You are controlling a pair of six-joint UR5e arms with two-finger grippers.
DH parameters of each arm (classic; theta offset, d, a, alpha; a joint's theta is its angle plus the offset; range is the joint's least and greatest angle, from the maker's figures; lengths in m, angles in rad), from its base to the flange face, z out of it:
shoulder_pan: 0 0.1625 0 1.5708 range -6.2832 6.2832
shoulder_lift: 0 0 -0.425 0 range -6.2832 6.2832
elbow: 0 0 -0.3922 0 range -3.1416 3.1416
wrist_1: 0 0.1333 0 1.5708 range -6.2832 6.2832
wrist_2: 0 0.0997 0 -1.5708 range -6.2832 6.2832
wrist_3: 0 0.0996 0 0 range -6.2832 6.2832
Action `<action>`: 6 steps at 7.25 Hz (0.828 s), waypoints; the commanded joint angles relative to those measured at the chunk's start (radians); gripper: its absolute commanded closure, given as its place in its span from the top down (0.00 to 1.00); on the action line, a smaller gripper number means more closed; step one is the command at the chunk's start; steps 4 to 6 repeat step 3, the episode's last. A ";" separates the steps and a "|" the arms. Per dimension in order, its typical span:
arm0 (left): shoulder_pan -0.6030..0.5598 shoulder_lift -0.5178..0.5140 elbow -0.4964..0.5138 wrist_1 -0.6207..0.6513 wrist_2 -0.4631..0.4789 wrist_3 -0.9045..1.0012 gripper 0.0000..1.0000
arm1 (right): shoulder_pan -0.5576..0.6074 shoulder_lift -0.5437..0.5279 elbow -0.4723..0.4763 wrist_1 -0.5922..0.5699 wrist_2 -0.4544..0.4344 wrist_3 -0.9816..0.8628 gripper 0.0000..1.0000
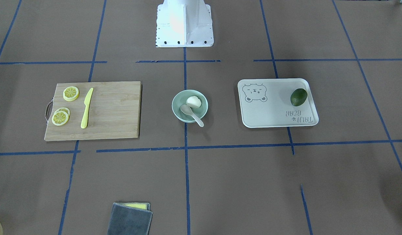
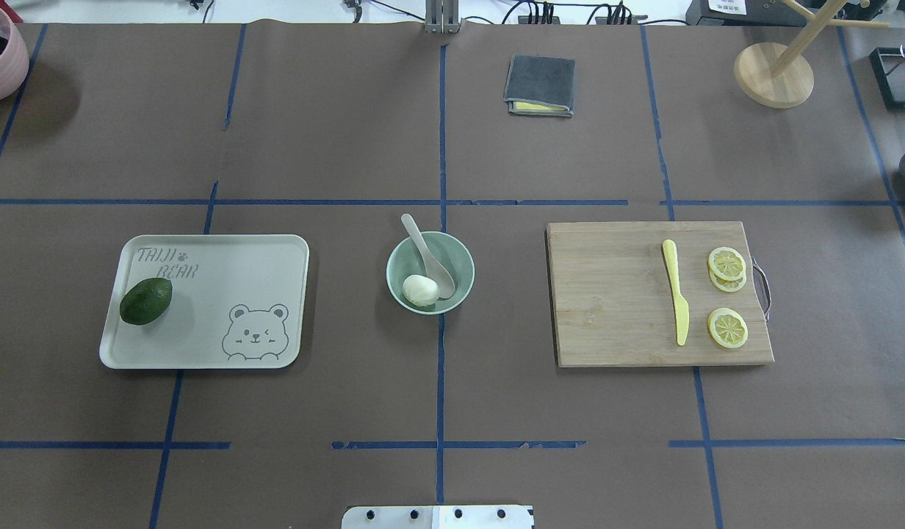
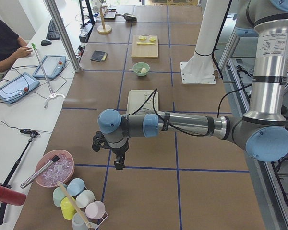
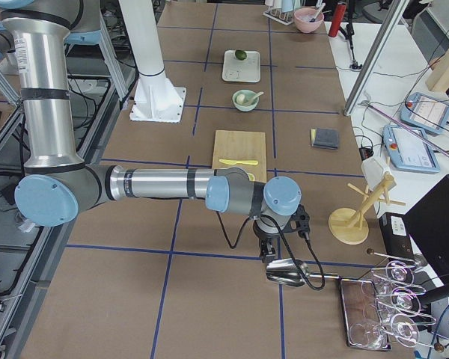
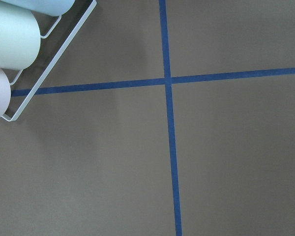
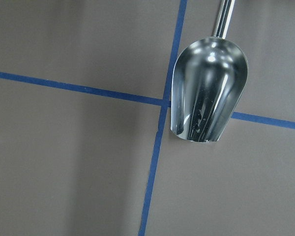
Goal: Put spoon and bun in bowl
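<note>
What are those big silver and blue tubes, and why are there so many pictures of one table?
They are two robot arms, the left arm and the right arm. Six cameras watch together: one overhead, one facing the robot, one at each table end, one on each wrist. The green bowl holds the white bun and the spoon. Beside it sit a tray with an avocado and a wooden board with a yellow knife and lemon slices. The left gripper and the right gripper hang far from the bowl; open or shut, I cannot tell.

Avocado (image 2: 145, 300) on bear tray (image 2: 225, 258), knife (image 2: 675, 297), lemon slices (image 2: 727, 327) on board (image 2: 607, 294)
</note>
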 commanded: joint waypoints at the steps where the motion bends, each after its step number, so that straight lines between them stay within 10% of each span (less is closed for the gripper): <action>1: 0.000 0.000 0.000 -0.001 0.001 0.001 1.00 | 0.001 0.001 0.001 0.002 0.000 0.000 1.00; 6: 0.000 0.000 0.000 -0.001 0.001 0.001 1.00 | 0.003 0.001 0.009 0.002 0.000 0.000 1.00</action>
